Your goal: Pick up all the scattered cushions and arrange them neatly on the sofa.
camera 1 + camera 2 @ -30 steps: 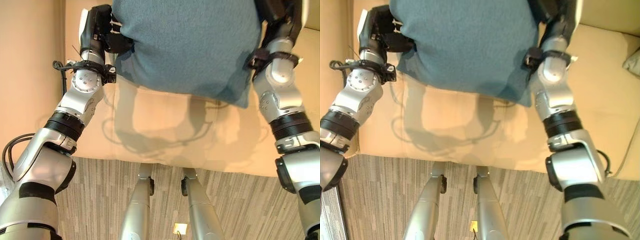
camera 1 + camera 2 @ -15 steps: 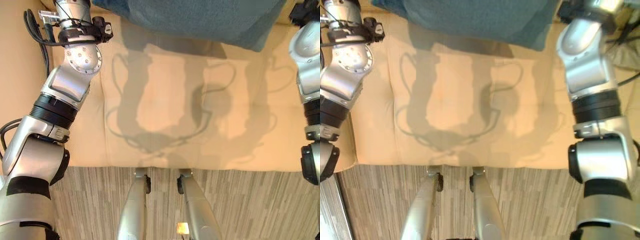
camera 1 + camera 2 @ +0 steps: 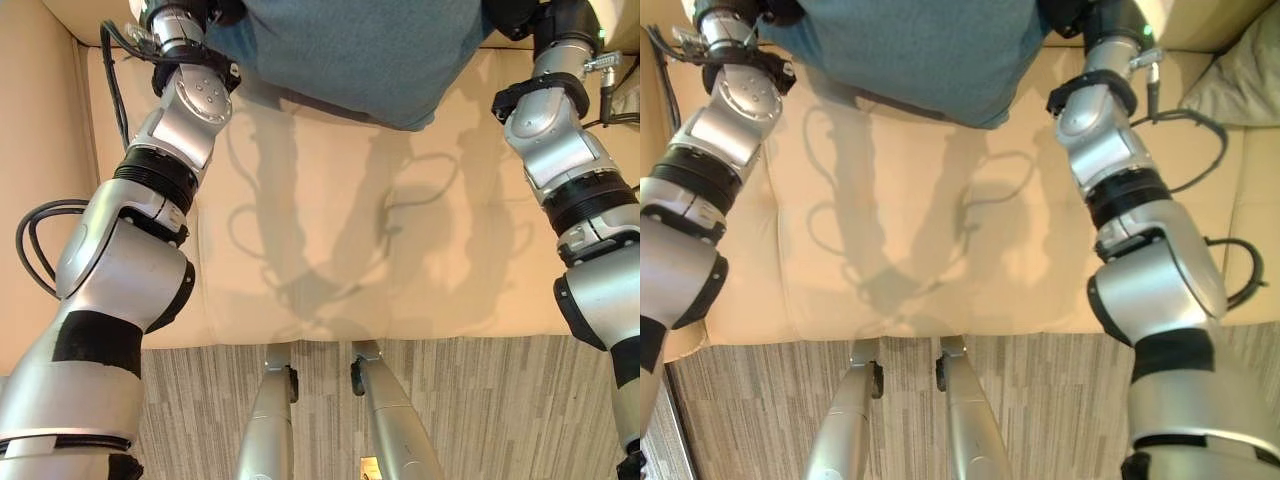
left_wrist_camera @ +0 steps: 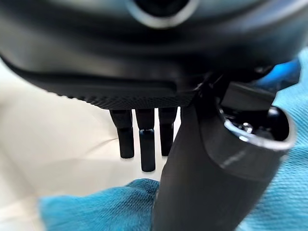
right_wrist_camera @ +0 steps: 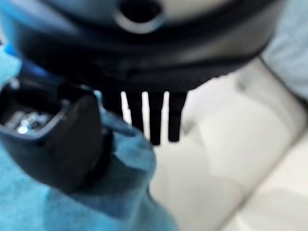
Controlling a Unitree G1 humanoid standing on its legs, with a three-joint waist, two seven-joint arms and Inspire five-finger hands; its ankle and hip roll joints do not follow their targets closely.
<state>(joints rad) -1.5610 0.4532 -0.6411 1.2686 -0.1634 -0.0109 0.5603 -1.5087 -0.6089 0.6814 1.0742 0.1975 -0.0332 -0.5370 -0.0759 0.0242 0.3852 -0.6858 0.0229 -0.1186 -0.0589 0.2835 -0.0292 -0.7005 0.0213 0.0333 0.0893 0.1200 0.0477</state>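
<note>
Cream sofa [image 3: 400,240] seat over striped floor [image 3: 480,400]. I hold the teal cushion [image 3: 350,50] above the seat's back edge, left hand [image 4: 211,159] and right hand [image 5: 57,139] each pinching a side, thumb against fingers. Step in hand, I judge: placement; next, lower it against the backrest and release. The right eye view shows a pale cushion [image 3: 1245,70] at the seat's right edge.

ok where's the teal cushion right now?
Teal cushion is held up between the left hand and right hand, at the top of the eye views, above the beige sofa seat.
</note>
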